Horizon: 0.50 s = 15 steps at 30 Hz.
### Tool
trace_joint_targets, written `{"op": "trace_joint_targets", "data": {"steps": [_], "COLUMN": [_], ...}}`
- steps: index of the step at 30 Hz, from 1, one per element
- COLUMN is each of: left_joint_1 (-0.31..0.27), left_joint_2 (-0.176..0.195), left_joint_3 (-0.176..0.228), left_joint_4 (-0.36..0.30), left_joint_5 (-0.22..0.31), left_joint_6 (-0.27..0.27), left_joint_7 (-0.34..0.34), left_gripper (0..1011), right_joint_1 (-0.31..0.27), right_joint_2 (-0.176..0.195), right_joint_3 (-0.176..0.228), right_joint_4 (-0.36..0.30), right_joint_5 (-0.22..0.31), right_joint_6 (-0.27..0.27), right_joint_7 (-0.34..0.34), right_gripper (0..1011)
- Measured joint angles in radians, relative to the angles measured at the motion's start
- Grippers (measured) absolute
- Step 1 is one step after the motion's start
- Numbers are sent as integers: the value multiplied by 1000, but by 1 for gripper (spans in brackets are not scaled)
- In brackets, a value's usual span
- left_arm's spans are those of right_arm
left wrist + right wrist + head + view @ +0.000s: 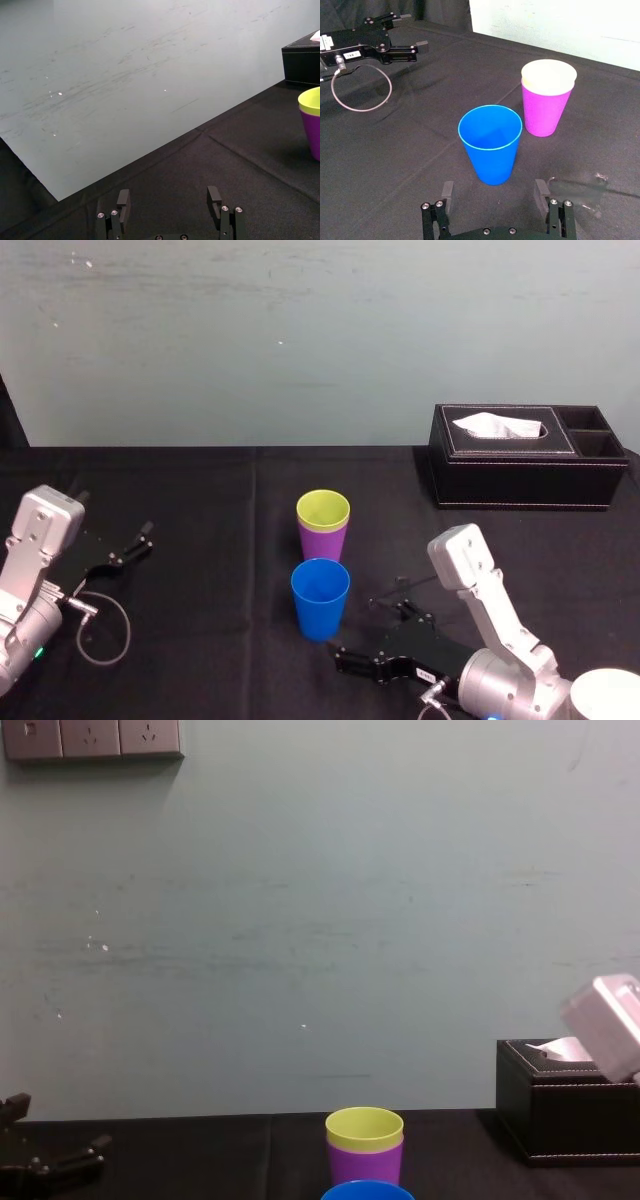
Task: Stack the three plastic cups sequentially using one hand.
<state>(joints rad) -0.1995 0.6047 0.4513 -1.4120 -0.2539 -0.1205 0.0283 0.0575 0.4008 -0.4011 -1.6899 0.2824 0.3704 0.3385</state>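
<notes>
The yellow-green cup (323, 509) sits nested inside the purple cup (322, 543) at the table's middle. Just in front of them the blue cup (320, 598) stands upright on its own. My right gripper (358, 632) lies low to the right of the blue cup, open and empty. In the right wrist view its fingers (541, 192) flank the near side of the blue cup (491, 142) without touching it, with the purple cup (545, 112) behind. My left gripper (140, 540) rests at the far left, open (168, 200) and holding nothing.
A black leather tissue box (520, 455) stands at the back right. A cable loop (105, 630) lies by the left arm. A white round object (610, 695) shows at the bottom right corner. Black cloth covers the table, with a pale wall behind.
</notes>
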Motion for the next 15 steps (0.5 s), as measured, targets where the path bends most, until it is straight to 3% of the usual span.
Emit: {"op": "trace_joint_targets", "data": {"steps": [15], "left_joint_1": [0], "left_joint_2": [0], "left_joint_3": [0], "left_joint_4": [0], "left_joint_5": [0], "left_joint_6": [0], "left_joint_7": [0], "left_gripper": [1000], "right_joint_1": [40], "right_joint_2": [-40], "right_joint_3": [-26], "right_joint_4": [53], "right_joint_5": [-8], "right_joint_6": [-7], "right_joint_7": [-3], "right_gripper": [1004]}}
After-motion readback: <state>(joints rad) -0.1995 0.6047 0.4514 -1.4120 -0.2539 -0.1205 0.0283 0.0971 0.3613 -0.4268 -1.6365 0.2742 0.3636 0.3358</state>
